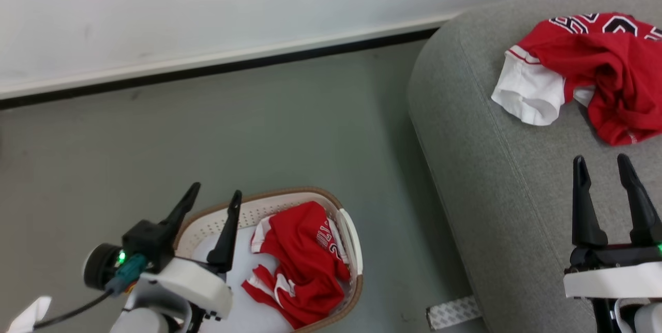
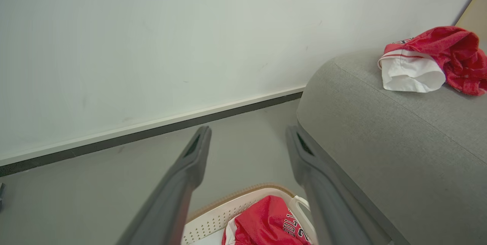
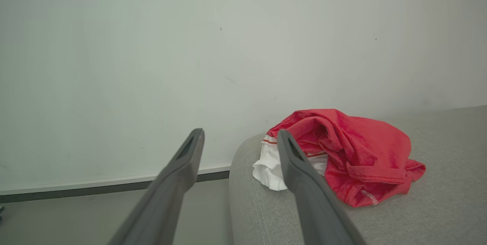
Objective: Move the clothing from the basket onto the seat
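Half done: one jersey (image 1: 595,69) on sofa (image 1: 491,178), one garment (image 1: 300,260) left in basket (image 1: 351,240). Left hand (image 1: 214,201), right hand (image 1: 602,167): spread, empty.

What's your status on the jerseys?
Left gripper open near basket; right gripper open over sofa. First jersey on sofa, second jersey in basket. No obstruction seen.

Grey floor (image 1: 269,116) carries the basket (image 1: 258,214) (lower centre) and the seat (image 1: 491,193) at right, w/ a white patterned strip (image 1: 453,312) just beside the seat's base. On the seat: one crumpled red jersey (image 1: 595,64).
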Tool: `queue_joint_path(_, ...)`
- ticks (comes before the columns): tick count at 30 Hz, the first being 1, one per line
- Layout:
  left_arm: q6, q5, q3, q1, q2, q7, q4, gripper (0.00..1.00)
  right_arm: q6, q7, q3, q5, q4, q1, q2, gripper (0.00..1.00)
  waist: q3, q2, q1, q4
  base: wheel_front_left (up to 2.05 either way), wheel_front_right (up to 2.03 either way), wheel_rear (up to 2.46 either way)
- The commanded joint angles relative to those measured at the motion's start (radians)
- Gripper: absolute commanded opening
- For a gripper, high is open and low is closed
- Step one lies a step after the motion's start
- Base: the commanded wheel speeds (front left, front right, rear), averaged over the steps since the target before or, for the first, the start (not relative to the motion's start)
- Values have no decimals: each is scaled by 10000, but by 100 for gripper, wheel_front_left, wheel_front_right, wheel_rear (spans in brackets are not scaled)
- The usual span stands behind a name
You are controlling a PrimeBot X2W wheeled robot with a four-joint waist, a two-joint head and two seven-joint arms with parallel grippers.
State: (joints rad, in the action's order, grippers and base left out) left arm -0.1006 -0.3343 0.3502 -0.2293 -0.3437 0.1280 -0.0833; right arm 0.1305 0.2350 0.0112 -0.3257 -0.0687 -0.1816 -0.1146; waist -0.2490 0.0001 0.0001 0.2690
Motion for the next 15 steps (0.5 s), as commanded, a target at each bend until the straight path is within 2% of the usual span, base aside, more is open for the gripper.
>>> queue_joint_path(1,97,58,73,-226,-54,-138,-131,100,4,62,26,-101,-64,-220,-30,100,-406,-1,-1,253,0,0,0)
queue_joint_path(6,633,233,655,-1034,-82,-806,-958,100,4,196,53,-175,-210,-793,19,100,-1214,-1,-1,460,0,0,0)
queue_joint_path(12,1397,491,1387,-1956,-145,-1724,-2631,100,4,295,82,-242,-283,-1420,174,100,-2171,-1,-1,765,0,0,0)
queue_joint_path(15,1617,576,1620,-2364,-135,-2043,-3403,100,4,294,81,-270,-255,-1709,294,100,-2619,-1,-1,951,0,0,0)
